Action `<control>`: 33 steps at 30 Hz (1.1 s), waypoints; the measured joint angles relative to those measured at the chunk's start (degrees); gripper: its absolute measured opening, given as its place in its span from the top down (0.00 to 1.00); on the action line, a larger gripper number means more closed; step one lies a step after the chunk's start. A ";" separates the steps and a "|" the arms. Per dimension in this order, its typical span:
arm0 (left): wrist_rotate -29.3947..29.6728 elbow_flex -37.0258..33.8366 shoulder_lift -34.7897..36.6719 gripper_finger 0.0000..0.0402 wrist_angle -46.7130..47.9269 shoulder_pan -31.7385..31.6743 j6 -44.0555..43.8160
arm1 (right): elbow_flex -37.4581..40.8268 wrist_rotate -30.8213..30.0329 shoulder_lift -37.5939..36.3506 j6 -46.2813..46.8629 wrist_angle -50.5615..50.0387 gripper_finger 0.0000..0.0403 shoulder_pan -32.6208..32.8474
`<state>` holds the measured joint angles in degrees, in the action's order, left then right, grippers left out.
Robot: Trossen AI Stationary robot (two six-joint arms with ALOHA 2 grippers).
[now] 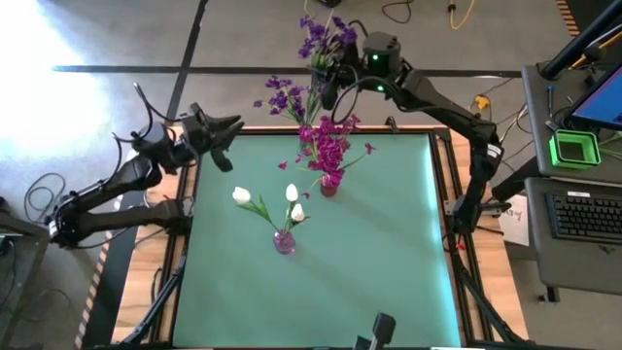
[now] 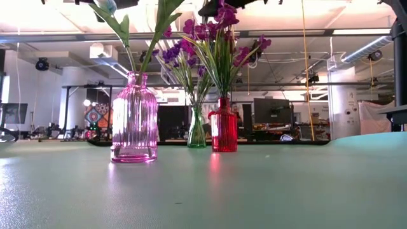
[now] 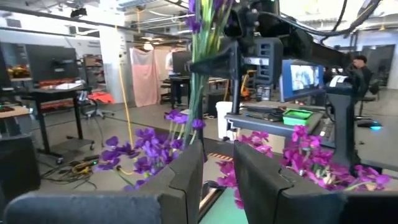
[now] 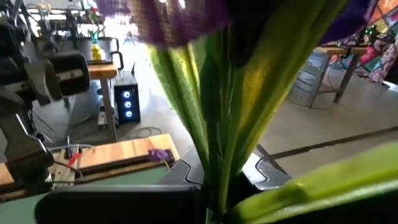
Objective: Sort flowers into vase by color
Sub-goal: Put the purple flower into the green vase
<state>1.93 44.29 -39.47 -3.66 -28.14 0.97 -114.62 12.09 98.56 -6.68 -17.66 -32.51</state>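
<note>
right gripper (image 1: 330, 86) top centre, clamped on purple flower (image 1: 321, 39) | left gripper (image 1: 225, 146) upper left, fingers slightly parted, holding nothing | white flowers (image 1: 292, 192) in pink vase (image 1: 284, 241)

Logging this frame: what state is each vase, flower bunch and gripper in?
pink vase: upright, holding white tulips.
red vase: upright, holding magenta flowers.
green vase: upright, holding purple flowers.
purple stem: lifted above the table's far edge, clamped in the right gripper.
left gripper: open, empty, at the table's far left corner.
</note>
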 joint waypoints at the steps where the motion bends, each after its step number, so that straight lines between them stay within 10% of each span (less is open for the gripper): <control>1: 0.00 0.00 0.06 0.81 0.02 -0.33 0.28 | 0.70 0.05 0.02 0.00 0.52 0.94 -0.10; 10: -7.53 0.00 0.46 0.81 2.48 -1.58 4.61 | 9.01 0.16 -0.30 0.69 8.09 0.94 -0.53; 33: -4.45 0.04 1.25 0.81 4.71 -1.77 6.31 | 17.97 5.21 -0.42 2.27 16.56 0.94 -2.15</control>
<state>-2.52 44.34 -38.22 1.05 -29.91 7.28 -96.65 17.30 98.15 -4.40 -1.09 -34.65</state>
